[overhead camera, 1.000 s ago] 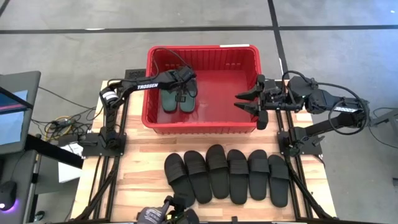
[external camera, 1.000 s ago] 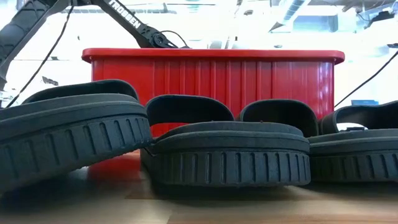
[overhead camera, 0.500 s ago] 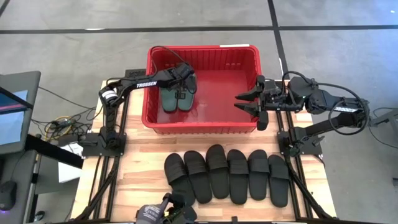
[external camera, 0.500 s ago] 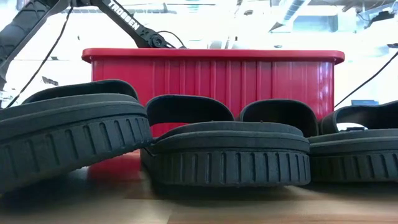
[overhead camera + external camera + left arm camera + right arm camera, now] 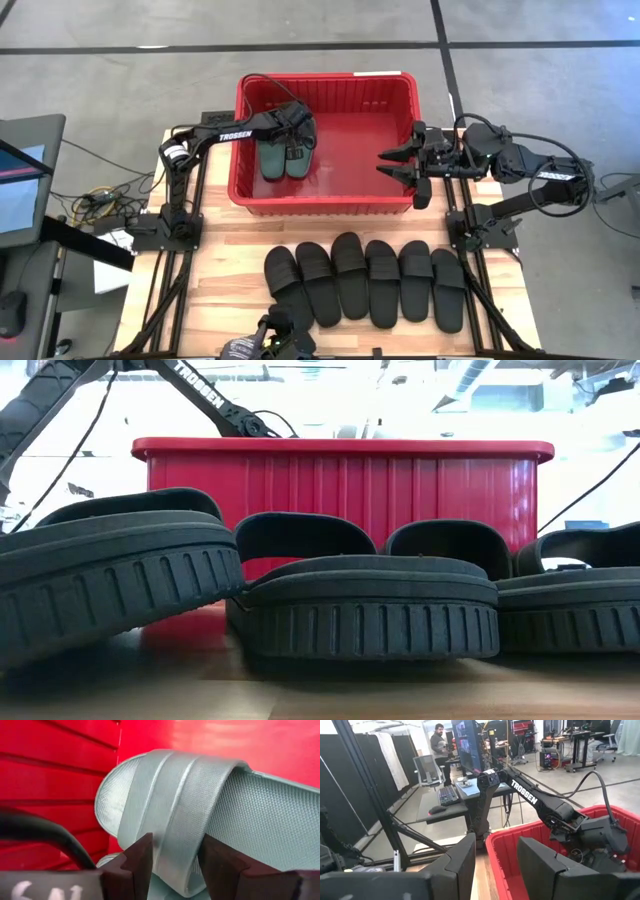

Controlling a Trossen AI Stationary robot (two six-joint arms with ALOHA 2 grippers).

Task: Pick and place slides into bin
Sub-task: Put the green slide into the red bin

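Sage-green slides, red ribbed bin

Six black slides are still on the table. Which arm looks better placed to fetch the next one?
Probably the right. Its claw hangs open and empty over the bin's right rim. The left claw is deep inside the bin over the green slides, one strap between its fingers. The black slides lie nearer the right arm.

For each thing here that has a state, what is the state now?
Green slides: lying in the bin, side by side.
Black slides: six in a row on the table, outside the bin.
Bin: upright, holding only the green pair.
Left gripper: inside the bin, fingers around a green strap.
Right gripper: open, at the bin's right wall.
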